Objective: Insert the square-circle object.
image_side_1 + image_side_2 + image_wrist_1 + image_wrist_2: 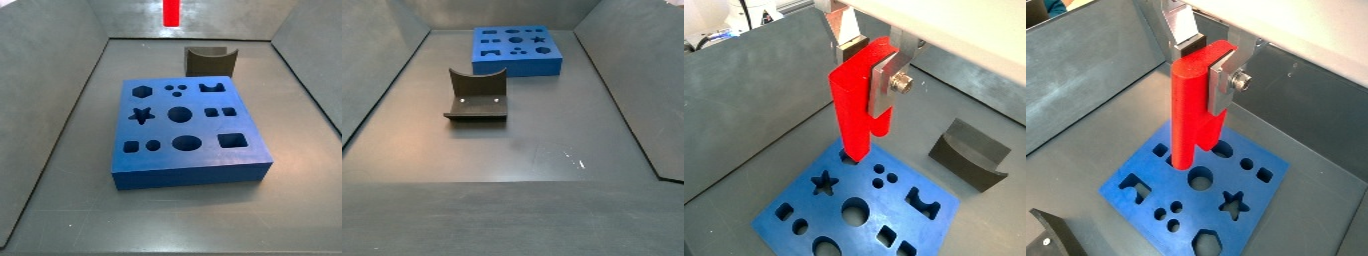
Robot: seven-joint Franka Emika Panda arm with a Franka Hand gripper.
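Observation:
My gripper point(869, 72) shows in both wrist views point(1207, 68) and is shut on a tall red piece point(855, 105), rounded on one side and squared on the other, hanging upright. The piece also shows in a wrist view point(1189, 110). In a side view only its lower end point(171, 12) shows, high above the floor at the far wall. The blue slab with shaped holes point(811, 215) lies below it point(1146, 200) point(187, 150) point(516, 60). No small dark block shows apart from the fixture.
The dark fixture point(476, 95), an L-shaped bracket with a scooped top edge on a base plate, stands on the floor beside the slab point(210, 60) point(969, 155) point(1053, 235). Grey walls slope up around the floor point(516, 180).

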